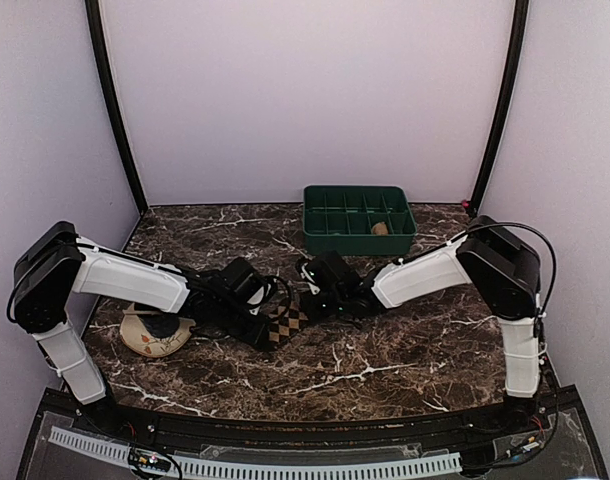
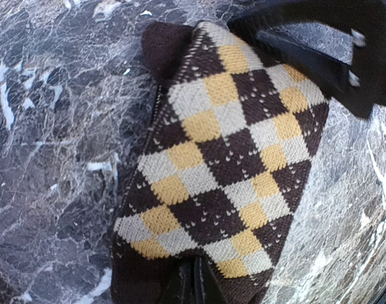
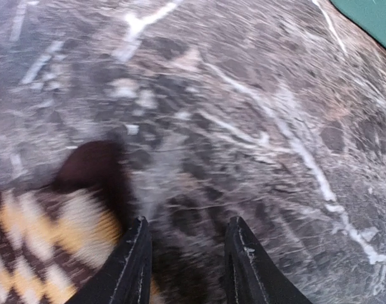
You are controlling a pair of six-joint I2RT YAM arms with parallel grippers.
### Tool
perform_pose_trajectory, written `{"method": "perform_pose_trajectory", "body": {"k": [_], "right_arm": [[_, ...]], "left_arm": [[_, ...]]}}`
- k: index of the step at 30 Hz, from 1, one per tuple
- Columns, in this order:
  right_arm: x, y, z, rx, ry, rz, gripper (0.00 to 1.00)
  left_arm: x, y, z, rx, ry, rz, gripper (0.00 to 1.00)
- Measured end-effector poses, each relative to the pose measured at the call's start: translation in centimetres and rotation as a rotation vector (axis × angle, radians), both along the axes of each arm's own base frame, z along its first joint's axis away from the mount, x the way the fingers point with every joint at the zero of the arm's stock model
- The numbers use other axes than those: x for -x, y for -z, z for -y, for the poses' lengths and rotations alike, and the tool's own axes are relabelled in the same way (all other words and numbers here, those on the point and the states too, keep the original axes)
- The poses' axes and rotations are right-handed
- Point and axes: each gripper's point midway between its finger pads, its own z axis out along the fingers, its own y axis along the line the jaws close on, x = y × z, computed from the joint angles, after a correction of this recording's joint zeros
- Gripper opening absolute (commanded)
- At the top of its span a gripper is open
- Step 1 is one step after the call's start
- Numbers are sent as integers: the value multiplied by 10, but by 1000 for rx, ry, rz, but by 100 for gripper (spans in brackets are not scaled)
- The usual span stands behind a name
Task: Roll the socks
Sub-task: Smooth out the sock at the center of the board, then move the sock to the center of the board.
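Left gripper (image 2: 194, 272): my fingers here are drawn nearly together over the dark brown end of the checked sock (image 2: 224, 171), and I judge them clamped on that hem, though only their tips show. Right gripper (image 3: 186, 225): my fingers stand apart with bare marble between them, the sock's dark toe just beside one of them. The sock lies flat and unrolled on the table (image 1: 405, 350) between my two grippers, toward the near middle. Risks, as I judge them: if I close the right fingers where they are, they may catch stone and no fabric, so the roll never starts. If I pull with the left pinch, the soft knit may slide over the smooth marble instead of turning on itself. A slack first turn would likely spring open once let go. The right wrist view is blurred, so I cannot place those fingers exactly. Appearance: knitted diamonds of dark brown, cream and yellow-tan with small pale flecks, and solid brown ends. I cannot tell whether it is one sock or two stacked. Outward: a round cream dish (image 1: 155, 333) lies near on my left. A green tray (image 1: 357, 190) stands well behind, with a tan-brown bundle (image 1: 381, 228) in one compartment, perhaps the plain sock.
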Motion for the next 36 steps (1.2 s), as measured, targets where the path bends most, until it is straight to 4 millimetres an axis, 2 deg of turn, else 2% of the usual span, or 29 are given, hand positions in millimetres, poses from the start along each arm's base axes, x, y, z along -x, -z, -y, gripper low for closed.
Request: {"method": "perform_pose_trajectory", "body": {"k": [10,16,19,24,30,36], "right_arm": [[-16,4,13,61,84,53,36],[-6,0,30,71,75,41,37],[-3,-16,30,49,52,43,38],[-2,-45,20,3,13,61,39],[-1,-55,24,1,-8,57,38],[6,-62,27,-18,-41,34,38]], "left_arm": [[5,0,-7,-28,-9,-5,6],[6,0,-9,-34,-10,-7,4],[6,0,-9,-31,-2,0,0],[5,0,-7,-14,36,34,0],[0,-1,-1,-39,120,101,0],[-15,-1,20,-82,229,219,0]]}}
